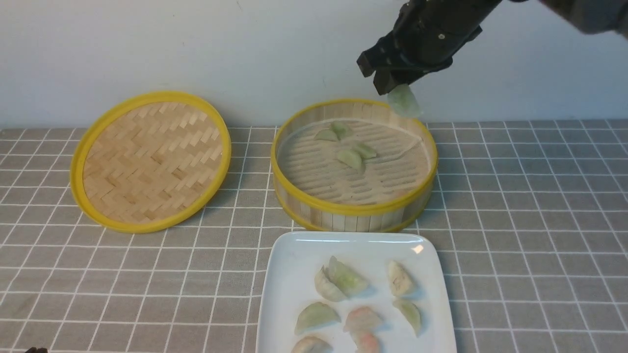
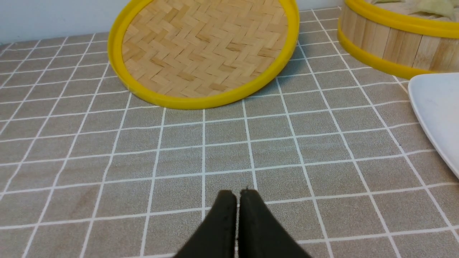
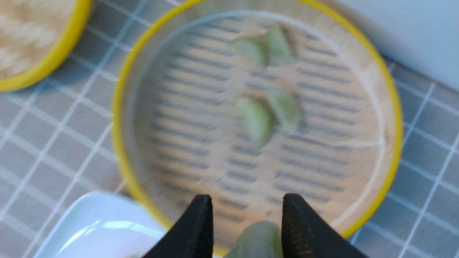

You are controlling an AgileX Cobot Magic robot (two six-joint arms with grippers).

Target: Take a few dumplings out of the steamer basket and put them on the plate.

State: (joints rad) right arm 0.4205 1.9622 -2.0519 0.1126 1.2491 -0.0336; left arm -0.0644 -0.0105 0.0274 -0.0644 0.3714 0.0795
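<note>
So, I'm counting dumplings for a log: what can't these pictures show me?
- Plate: front view's bottom edge cuts off its near side, so its dumplings can't be fully counted.
- Steamer basket: blurred in the right wrist view; cropped by the left wrist view's top edge.

The front half of the basket [image 1: 343, 221] floor is bare; four dumplings [image 1: 351, 158] sit toward its back. The right gripper [image 1: 392, 89], pinching a dumpling [image 1: 405, 101], hangs over the far rim. The plate [image 1: 289, 274] lies just before the basket, its far strip bare, other dumplings [image 1: 346, 280] crowding the near part. Table [image 1: 530, 220] lies open on the right; the lid [image 1: 149, 159] fills the left.
</note>
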